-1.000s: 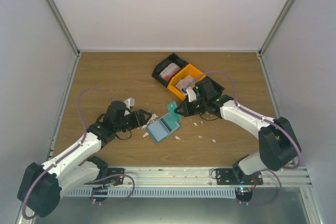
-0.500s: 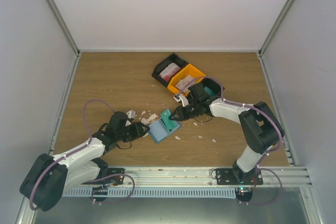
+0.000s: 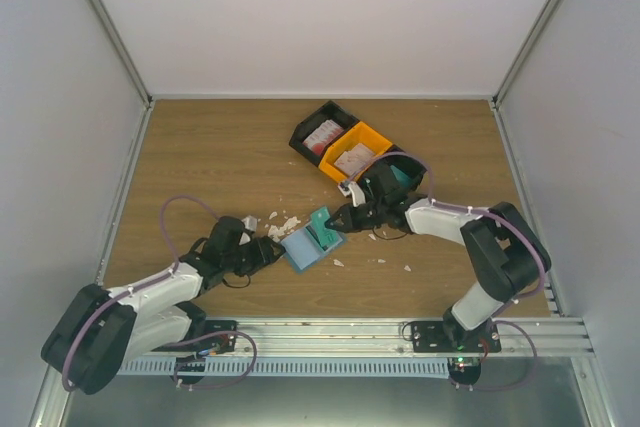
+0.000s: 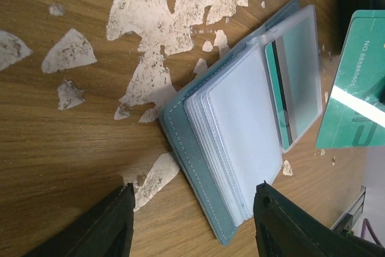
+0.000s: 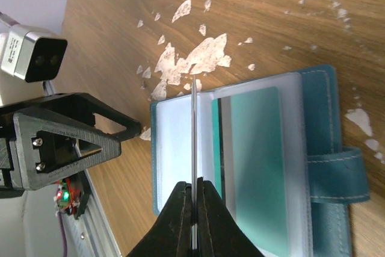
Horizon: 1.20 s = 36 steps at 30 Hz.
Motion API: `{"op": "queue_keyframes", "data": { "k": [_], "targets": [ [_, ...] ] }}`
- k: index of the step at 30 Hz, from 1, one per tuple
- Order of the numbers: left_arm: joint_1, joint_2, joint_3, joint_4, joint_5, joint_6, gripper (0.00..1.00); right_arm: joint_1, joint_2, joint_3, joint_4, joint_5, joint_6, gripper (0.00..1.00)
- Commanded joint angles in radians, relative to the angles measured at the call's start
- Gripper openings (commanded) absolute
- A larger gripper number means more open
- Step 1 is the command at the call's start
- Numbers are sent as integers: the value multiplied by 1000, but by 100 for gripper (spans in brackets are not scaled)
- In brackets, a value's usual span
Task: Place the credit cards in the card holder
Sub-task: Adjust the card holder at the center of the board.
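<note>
On the worktop (image 3: 200,147) between both arms lies the card holder (image 3: 306,246), flopped open. The right end effector (image 5: 194,188) is clamped on a teal credit card (image 4: 355,106), edge-on over the clear sleeves (image 4: 240,118) — long edge lined up with them. The left end effector (image 4: 192,195) gapes wide at the holder's corner, holding nothing.
</note>
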Motion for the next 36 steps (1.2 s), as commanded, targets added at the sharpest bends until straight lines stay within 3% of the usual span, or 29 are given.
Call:
{"op": "queue_keyframes", "data": {
  "k": [1, 6, 16, 22, 29, 33, 36],
  "targets": [
    [4, 32, 9, 9, -26, -21, 56, 2, -49, -47, 84, 91, 63, 1],
    [2, 70, 54, -55, -105, 1, 53, 2, -52, -81, 115, 113, 90, 1],
    [4, 314, 130, 161, 96, 79, 40, 4, -19, -70, 75, 54, 101, 1],
    [18, 451, 257, 86, 118, 244, 41, 27, -48, -98, 118, 89, 201, 1],
    [24, 482, 309, 65, 103, 271, 42, 8, -97, -87, 64, 153, 173, 1],
    [24, 456, 305, 32, 108, 265, 51, -17, -90, -80, 47, 137, 96, 3],
    [23, 456, 290, 24, 130, 241, 52, -32, -40, -43, -17, 89, 20, 3]
  ]
}}
